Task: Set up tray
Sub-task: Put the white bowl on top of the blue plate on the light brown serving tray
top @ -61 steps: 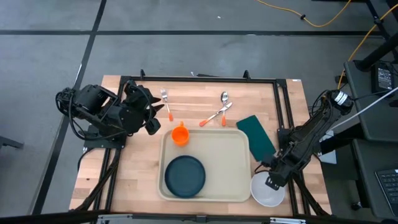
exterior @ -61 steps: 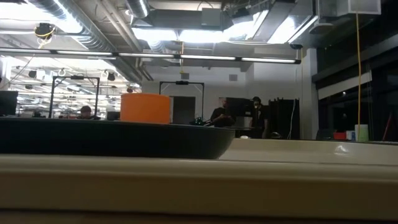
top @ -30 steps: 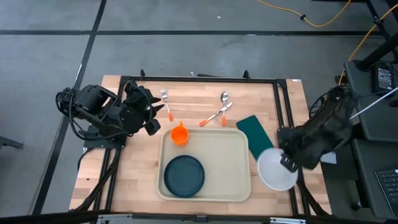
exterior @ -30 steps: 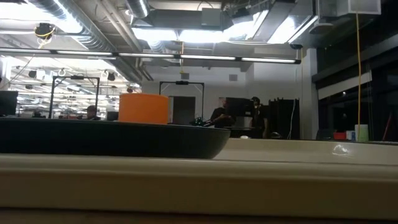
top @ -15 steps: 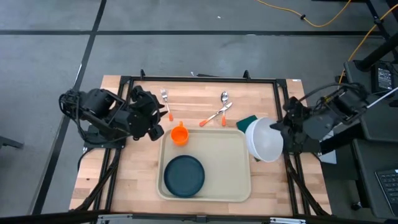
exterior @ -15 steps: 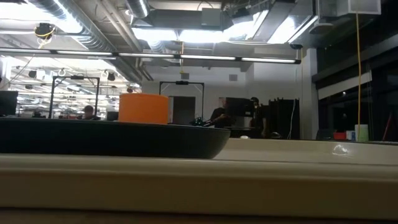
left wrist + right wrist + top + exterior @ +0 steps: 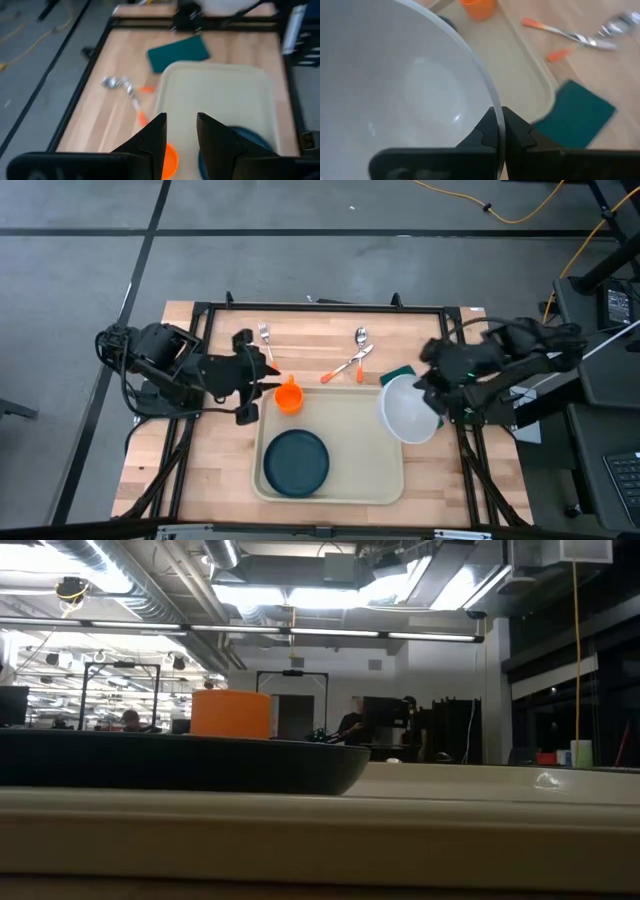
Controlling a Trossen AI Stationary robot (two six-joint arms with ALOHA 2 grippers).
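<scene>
Right gripper point(image 7: 499, 131) clamped on white bowl point(image 7: 407, 410) rim above tray point(image 7: 345, 480) edge, hiding green cloth point(image 7: 401, 372); left gripper point(image 7: 180, 132) fingers apart, empty, by orange cup point(image 7: 289, 396)

An open-plan robotics lab. Beyond the wooden surface point(image 7: 215, 470) run exposed ceiling ducts point(image 7: 130, 590), strip lights point(image 7: 330, 635), metal rig frames point(image 7: 292, 690) and seated people point(image 7: 352, 726).

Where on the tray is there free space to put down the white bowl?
The tray is bare in its right half, between the blue plate and the right rim; the right gripper holds the white bowl over that edge. The left side is crowded: plate, orange cup, and left gripper beside it.
</scene>
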